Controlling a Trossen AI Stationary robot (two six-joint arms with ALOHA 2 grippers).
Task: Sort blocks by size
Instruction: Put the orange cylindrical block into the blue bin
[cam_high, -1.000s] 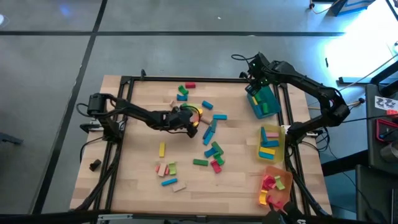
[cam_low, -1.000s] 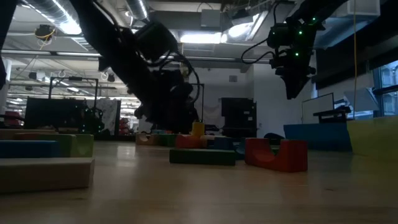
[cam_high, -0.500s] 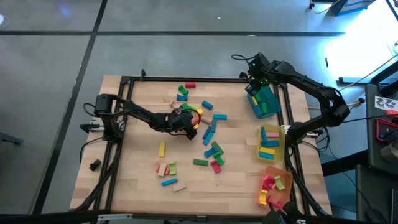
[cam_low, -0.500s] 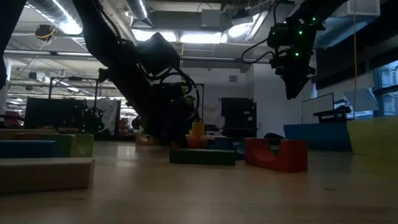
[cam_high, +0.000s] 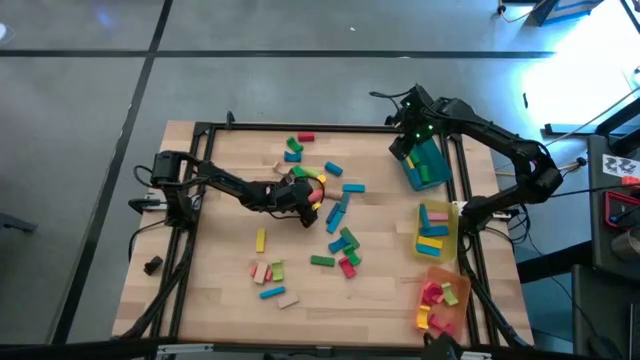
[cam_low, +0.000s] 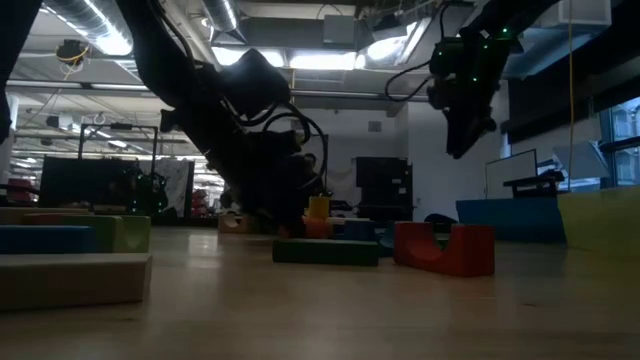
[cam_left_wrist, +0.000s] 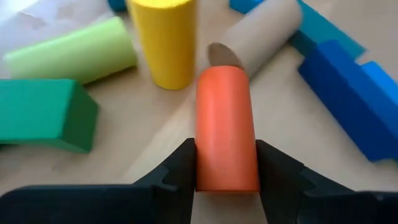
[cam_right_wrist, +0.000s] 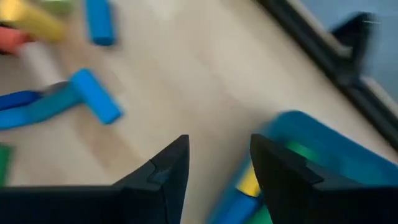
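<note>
Many coloured wooden blocks (cam_high: 340, 235) lie scattered on the middle of the table. My left gripper (cam_high: 306, 196) is low over the far cluster, shut on an orange cylinder (cam_left_wrist: 225, 130). A yellow cylinder (cam_left_wrist: 168, 40), a plain wood cylinder (cam_left_wrist: 261, 43), a green block (cam_left_wrist: 43, 115) and a blue bar (cam_left_wrist: 348, 93) lie around it. My right gripper (cam_high: 407, 142) is open and empty, high above the table beside the teal tray (cam_high: 428, 166). It also shows in the right wrist view (cam_right_wrist: 219, 168). My left gripper pinches the orange cylinder's curved sides near its near end (cam_left_wrist: 224, 177) between its two fingers (cam_left_wrist: 179, 168). The fingers slant down to the cylinder, low over the table. The cylinder lies flat among the other blocks; whether it is off the wood I cannot tell.
A yellow tray (cam_high: 437, 232) and an orange tray (cam_high: 442, 300), both holding blocks, stand along the right edge near the teal one. A small dark lump (cam_high: 152, 265) lies on the table near its left edge. A black frame rims the table (cam_high: 220, 300).
My left gripper has moved a little down into the far cluster of blocks. My right gripper has shifted slightly toward the table's left, away from the teal tray, still high.
</note>
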